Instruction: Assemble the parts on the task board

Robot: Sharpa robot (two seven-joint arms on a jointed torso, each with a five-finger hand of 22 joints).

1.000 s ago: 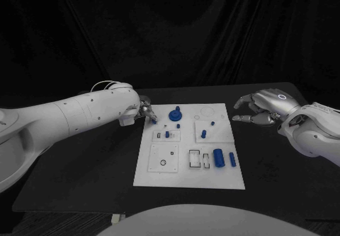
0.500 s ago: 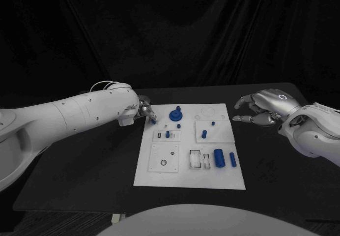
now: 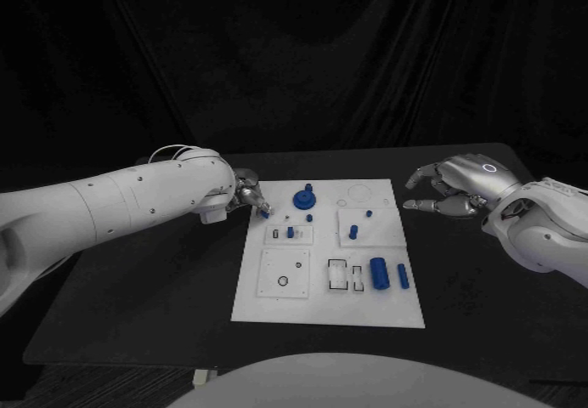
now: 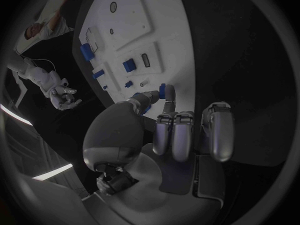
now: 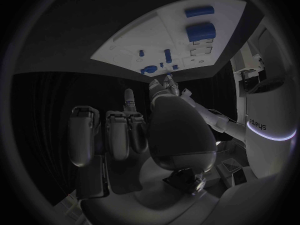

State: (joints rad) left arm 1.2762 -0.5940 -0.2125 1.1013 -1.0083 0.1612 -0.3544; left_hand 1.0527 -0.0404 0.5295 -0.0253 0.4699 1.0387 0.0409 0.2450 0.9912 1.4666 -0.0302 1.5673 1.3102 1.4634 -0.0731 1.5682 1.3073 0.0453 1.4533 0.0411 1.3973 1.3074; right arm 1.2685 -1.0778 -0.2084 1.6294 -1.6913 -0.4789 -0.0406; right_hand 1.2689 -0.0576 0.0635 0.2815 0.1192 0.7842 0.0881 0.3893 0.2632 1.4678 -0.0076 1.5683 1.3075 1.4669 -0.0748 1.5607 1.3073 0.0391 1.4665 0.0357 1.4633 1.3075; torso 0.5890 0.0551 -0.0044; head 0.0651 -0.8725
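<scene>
a flat white rectangular task board [image 3: 329,297] lies mid-table, studded with small blue parts: a round knobbed piece [image 3: 302,200] and a thick cylinder [image 3: 379,273]. the left hand [image 3: 250,194] is set at the board's far left corner, a small blue part [image 4: 162,90] pinched in its fingertips. the right hand [image 3: 451,189] is held off the board's right edge, fingers curled, nothing gripped.

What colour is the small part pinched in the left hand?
Blue; the part in the left hand shows best in the left wrist view.
</scene>
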